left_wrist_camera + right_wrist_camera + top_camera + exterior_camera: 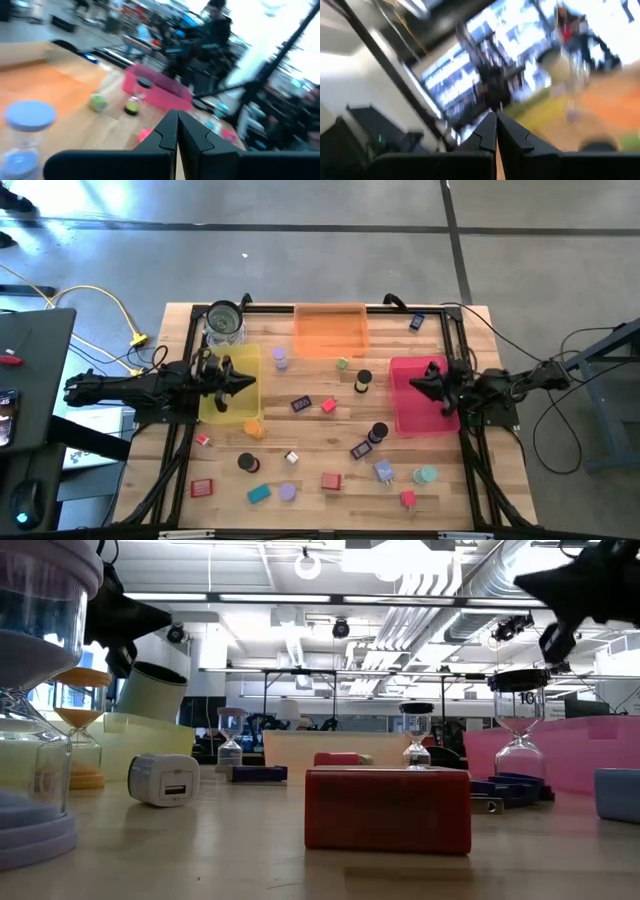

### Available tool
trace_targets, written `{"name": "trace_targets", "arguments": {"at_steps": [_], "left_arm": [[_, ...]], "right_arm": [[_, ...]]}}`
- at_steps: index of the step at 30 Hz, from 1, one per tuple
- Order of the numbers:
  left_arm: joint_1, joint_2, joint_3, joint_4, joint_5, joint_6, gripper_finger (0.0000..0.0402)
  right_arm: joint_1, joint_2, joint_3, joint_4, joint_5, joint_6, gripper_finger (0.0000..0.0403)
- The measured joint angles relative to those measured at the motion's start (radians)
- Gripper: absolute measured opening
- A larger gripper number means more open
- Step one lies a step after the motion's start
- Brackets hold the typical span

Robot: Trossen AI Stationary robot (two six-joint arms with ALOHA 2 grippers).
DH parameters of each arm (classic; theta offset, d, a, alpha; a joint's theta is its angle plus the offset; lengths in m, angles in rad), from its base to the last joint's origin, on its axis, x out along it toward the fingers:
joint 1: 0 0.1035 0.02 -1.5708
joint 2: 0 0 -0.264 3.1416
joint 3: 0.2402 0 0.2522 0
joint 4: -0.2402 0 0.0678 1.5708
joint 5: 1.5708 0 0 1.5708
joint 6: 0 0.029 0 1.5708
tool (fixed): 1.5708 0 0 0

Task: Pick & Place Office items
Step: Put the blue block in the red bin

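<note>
Both my grippers are pressed together, holding nothing: left gripper [248, 380] over the translucent yellow tray [245, 360], right gripper [415, 385] over the pink tray [405, 415]. Small office items [330, 479] scattered across the wooden surface [310, 440].

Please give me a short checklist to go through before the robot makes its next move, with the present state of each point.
1. Left gripper empty and shut: ok; it hangs over the yellow tray.
2. Right gripper empty and shut: ok; it hangs over the pink tray.
3. Office items still on the table: ok; for example the red block and the teal block lie loose near the front.
4. Orange tray free to receive: ok, nothing shows inside.
5. Jaws opened for a pick: not ok, both are closed.
6. Which item comes next: cannot tell.
</note>
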Motion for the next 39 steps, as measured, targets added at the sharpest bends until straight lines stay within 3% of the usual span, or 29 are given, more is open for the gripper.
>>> {"name": "trace_targets", "arguments": {"at_steps": [7,10,13,17,19,25,30,34,39], "left_arm": [[0.0,0.005,0.0,0.024,-0.163,-0.022,0.0001],[0.0,0.016,0.004,0.025,-0.197,-0.015,0.0001],[0.0,0.044,0.021,0.026,-0.258,-0.008,0.0001],[0.0,0.106,0.062,0.051,-0.284,-0.008,0.0001],[0.0,0.147,0.096,0.051,-0.284,-0.013,0.0001],[0.0,0.284,0.223,0.051,-0.271,-0.024,0.0002],[0.0,0.366,0.328,0.051,-0.182,-0.031,0.002],[0.0,0.411,0.396,0.051,-0.118,-0.081,0.0048],[0.005,0.44,0.459,0.05,-0.067,-0.113,0.0089]], "right_arm": [[-0.027,0.0,0.085,0.171,0.051,-0.326,0.0002],[-0.037,0.007,0.176,0.133,0.138,-0.384,0.0002],[-0.046,0.043,0.291,0.095,0.148,-0.516,0.0002],[-0.051,0.143,0.457,0.02,0.152,-0.666,0.0002],[-0.051,0.209,0.555,-0.084,0.225,-0.672,0.0002],[-0.051,0.453,0.819,-0.478,0.463,-0.663,0.0005],[-0.057,0.641,1.02,-0.805,0.595,-0.477,0.0048],[-0.125,0.757,1.174,-1.036,0.59,-0.262,0.0119],[-0.303,0.876,1.321,-1.265,0.426,0.01,0.0211]]}}
